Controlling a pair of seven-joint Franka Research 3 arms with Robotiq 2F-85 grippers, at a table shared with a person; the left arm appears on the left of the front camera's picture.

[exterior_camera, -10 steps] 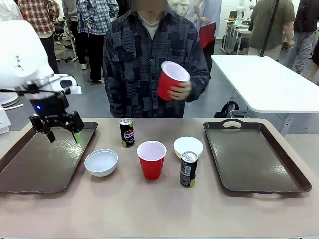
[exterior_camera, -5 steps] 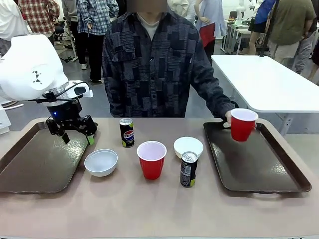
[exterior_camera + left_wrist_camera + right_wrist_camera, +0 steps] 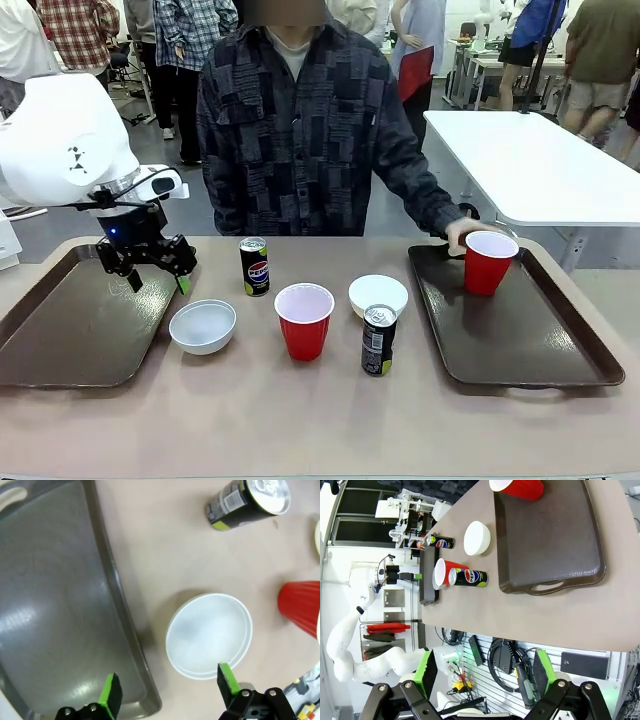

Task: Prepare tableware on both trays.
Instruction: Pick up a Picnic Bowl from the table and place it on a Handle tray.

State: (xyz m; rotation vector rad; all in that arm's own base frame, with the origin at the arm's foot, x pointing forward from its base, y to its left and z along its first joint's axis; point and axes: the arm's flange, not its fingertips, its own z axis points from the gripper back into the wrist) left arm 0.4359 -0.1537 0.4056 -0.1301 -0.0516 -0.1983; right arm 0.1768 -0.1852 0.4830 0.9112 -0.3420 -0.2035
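On the left side of the table (image 3: 300, 420), we see the left gripper (image 3: 158, 284) hanging fingers-down over the right rim of the left tray (image 3: 60, 340), its jaws spread wide with nothing between them. The near bowl (image 3: 203, 325) lies just to the gripper's near right on the bare table, open side up. From the left wrist camera, one green pad (image 3: 111, 697) sits above the tray's rim and the other above the bowl's edge, with no contact visible. Farther right stand the Pepsi can (image 3: 254, 266), the middle red cup (image 3: 304, 320), the far bowl (image 3: 378, 294) and the dark can (image 3: 378, 340). Both cans are upright with their long axes vertical and tops up, and the cup's mouth faces up. The right tray (image 3: 520, 340) lies flat with its long axis running near to far and a cut-out handle at the far end. At that far end the second red cup (image 3: 489, 262) stands upright on the tray. A person's hand (image 3: 462, 233) is at the cup's far left side, and we cannot tell whether it touches. The right gripper (image 3: 484, 672) is wide open and empty, off the table and well apart from everything. Its camera shows the table sideways, with the second red cup cut off by the edge. In the left wrist view the middle red cup is also cut off.
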